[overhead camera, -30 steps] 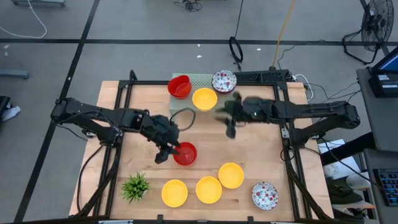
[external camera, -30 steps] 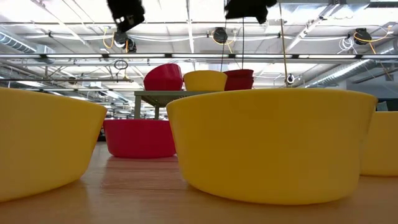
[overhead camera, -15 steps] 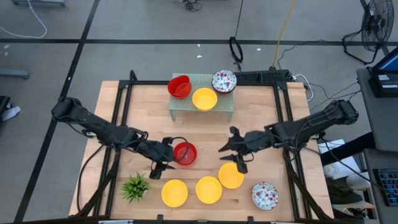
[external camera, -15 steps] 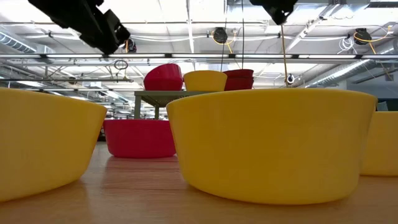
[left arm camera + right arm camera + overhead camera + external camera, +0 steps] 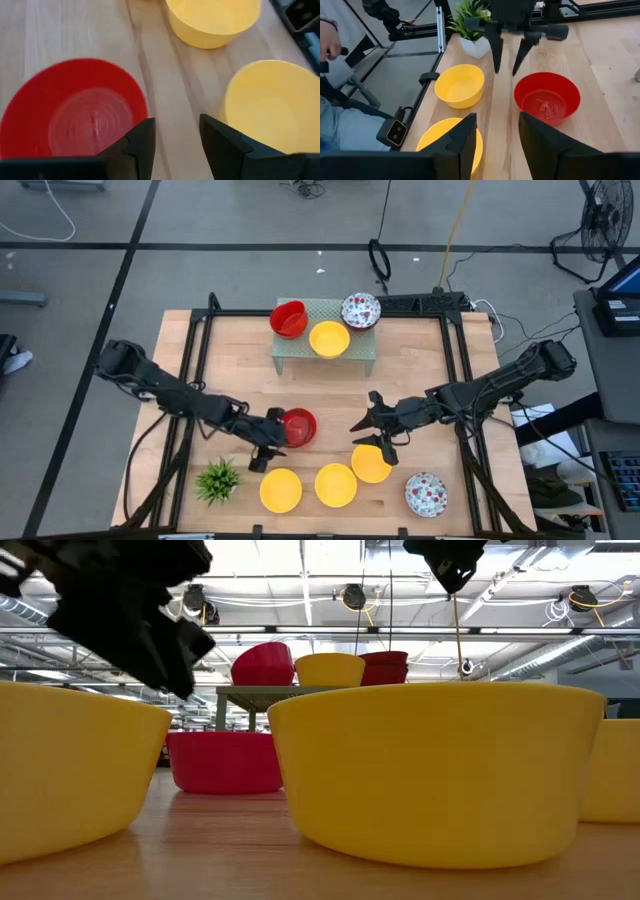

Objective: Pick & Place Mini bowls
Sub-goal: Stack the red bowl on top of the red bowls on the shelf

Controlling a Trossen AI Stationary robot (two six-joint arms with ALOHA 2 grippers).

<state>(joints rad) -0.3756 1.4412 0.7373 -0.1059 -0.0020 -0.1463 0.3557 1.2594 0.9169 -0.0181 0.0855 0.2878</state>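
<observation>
A red mini bowl (image 5: 298, 427) stands on the table at mid-left; it also shows in the left wrist view (image 5: 75, 120). My left gripper (image 5: 266, 446) is open, low beside the bowl's left near side (image 5: 175, 142), touching nothing. My right gripper (image 5: 373, 435) is open and empty, above the far rim of a yellow bowl (image 5: 371, 465). Two more yellow bowls (image 5: 281, 490) (image 5: 335, 485) and a speckled white bowl (image 5: 426, 494) stand along the near edge. A red (image 5: 288, 319), a yellow (image 5: 329, 338) and a speckled bowl (image 5: 360, 310) sit on a green rack (image 5: 360, 358).
A small spiky green plant (image 5: 218, 480) stands at the near left corner. Black frame rails (image 5: 190, 380) run along the table's left and right sides. A person's hand (image 5: 330, 42) shows beyond the table's near edge. Bare wood lies between the rack and the near bowls.
My left gripper has gone down and toward the near edge, and now sits low beside the red bowl. My right gripper has gone from near the rack toward the near edge, to above the right yellow bowl. No bowl has moved.
</observation>
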